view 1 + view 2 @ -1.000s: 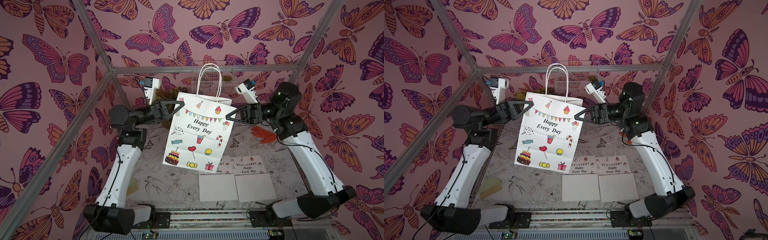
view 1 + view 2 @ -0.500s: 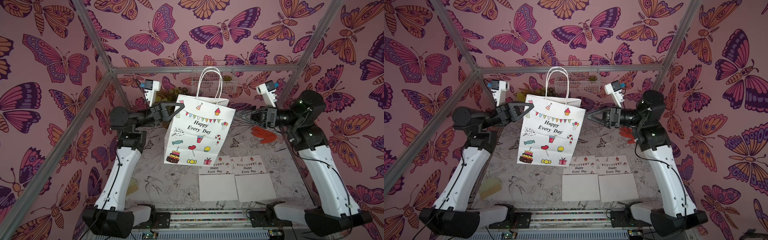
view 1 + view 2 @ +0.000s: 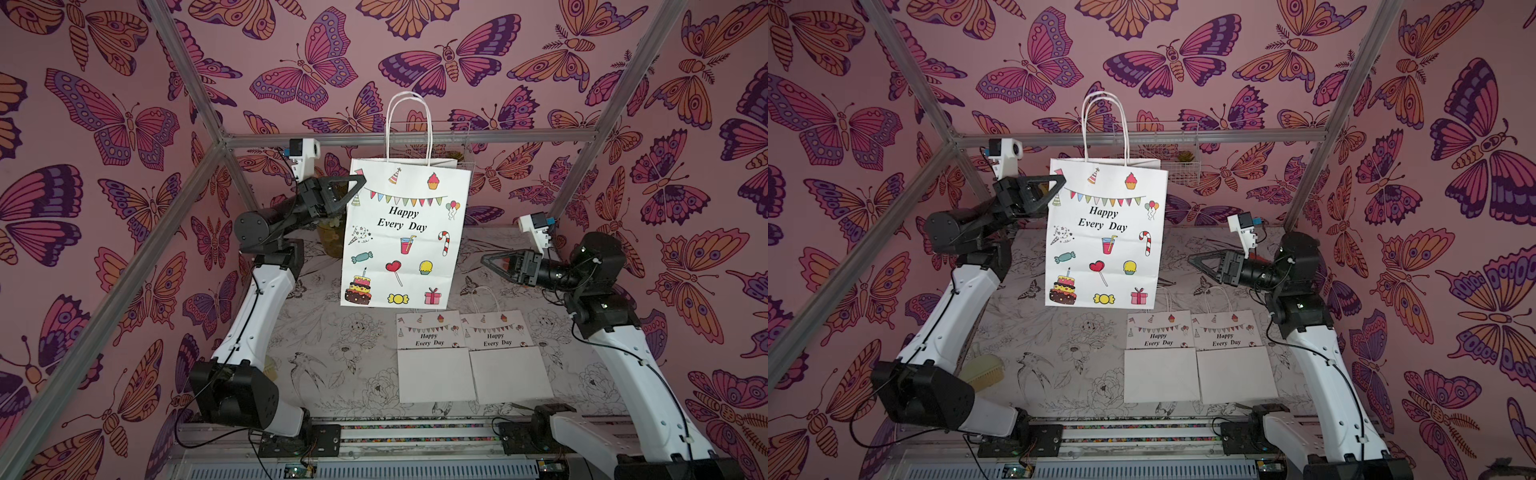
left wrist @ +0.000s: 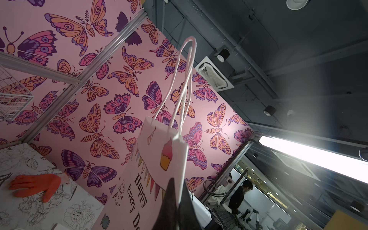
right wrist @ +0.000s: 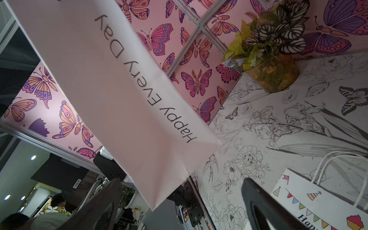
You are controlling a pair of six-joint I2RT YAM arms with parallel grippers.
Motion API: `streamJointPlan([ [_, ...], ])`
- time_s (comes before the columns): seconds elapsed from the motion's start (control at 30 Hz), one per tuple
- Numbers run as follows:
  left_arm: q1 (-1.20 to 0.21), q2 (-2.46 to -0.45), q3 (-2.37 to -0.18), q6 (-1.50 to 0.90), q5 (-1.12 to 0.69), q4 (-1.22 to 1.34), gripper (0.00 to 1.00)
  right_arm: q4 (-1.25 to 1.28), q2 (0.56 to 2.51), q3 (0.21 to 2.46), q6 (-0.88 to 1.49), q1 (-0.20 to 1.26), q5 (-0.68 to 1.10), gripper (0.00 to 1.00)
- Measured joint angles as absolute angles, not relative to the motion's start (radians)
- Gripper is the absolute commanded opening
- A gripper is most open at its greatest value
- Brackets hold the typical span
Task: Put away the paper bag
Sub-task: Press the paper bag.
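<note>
Since the left gripper (image 3: 361, 178) is shut tight on the upper corner of the paper bag (image 3: 405, 237) nearest its own side, the bag hangs upright in the air above the back half of the desk (image 3: 332, 357). Its printed face is turned to the top cameras, and its 2 cord handles (image 3: 407, 120) stand free above the rim. I take the corner pinch to be a way of carrying the bag as 1 flat sheet, with its bottom edge clear of the desk, instead of letting it swing from the cords. The right gripper (image 3: 485, 259) sits lower, off toward the right edge of the desk and apart from the bag, its jaws spread wide and holding nothing. In the right wrist view the bag passes in front of the open fingers (image 5: 258, 199) without touching them. I judge this arm is left free to take a second hold or to stay out of the way. Near the front edge, right of the middle, 2 folded bags (image 3: 434, 361) lie flat side by side. I read that row as the likely place for this bag, though the wire basket (image 3: 1177, 166) on the back wall could also be the spot. With only 1 corner held, I expect the paper to twist or crease if I move fast.
</note>
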State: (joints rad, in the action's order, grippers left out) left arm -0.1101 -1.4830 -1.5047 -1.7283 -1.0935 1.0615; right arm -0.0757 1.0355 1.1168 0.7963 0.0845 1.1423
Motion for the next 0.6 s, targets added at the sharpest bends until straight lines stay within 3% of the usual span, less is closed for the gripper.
streamJointPlan([
  [0.33, -0.165, -1.467, -1.511, -1.765, -1.032, 1.038, 0.0, 0.078, 1.026, 1.065, 0.809, 0.099, 1.129, 0.97],
  [0.6, -0.176, -1.466, -1.549, -1.782, -1.009, 0.986, 0.0, 0.116, 1.06, 1.05, 0.76, 0.293, 1.061, 0.98],
])
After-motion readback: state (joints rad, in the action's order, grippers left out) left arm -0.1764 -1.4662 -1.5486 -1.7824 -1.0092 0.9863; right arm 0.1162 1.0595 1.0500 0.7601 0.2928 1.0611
